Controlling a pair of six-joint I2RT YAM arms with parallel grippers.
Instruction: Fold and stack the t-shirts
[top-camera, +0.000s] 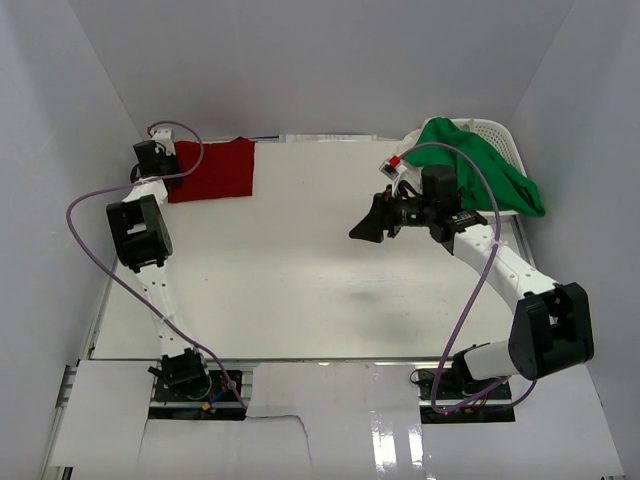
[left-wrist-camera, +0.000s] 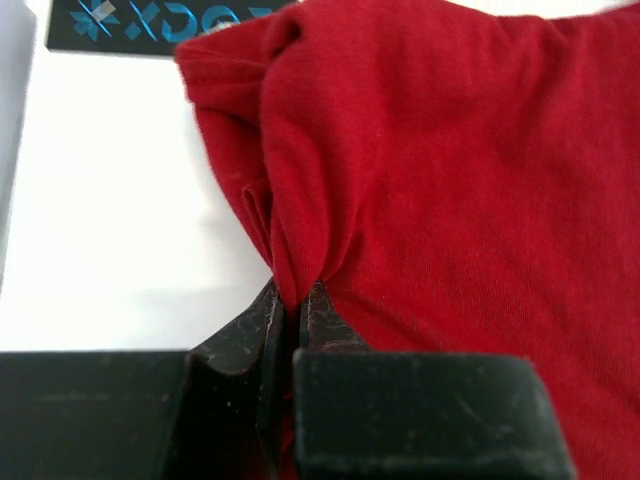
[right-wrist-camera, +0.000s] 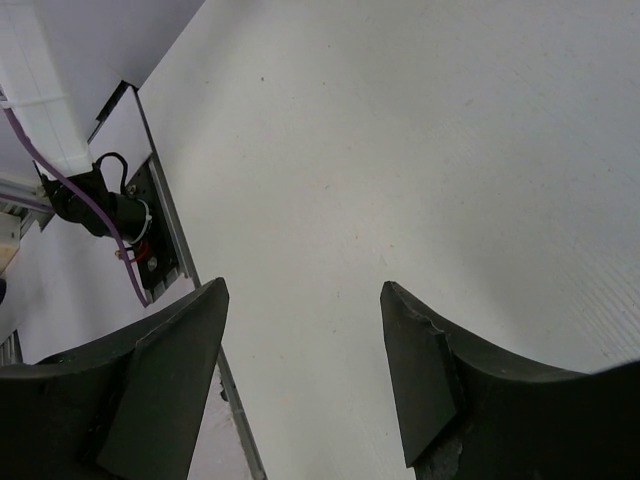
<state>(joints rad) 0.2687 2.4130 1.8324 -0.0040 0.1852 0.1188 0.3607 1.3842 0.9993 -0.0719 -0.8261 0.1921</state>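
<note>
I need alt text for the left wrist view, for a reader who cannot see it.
The left gripper is shut on a bunched fold of the red t-shirt, which fills most of the frame. The white table shows on the left.

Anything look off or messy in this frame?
The green t-shirt is crumpled and draped over the rim of the white basket at far right, not folded. The red t-shirt is bunched where the left gripper pinches its edge. The right gripper is open, empty, above the table.
</note>
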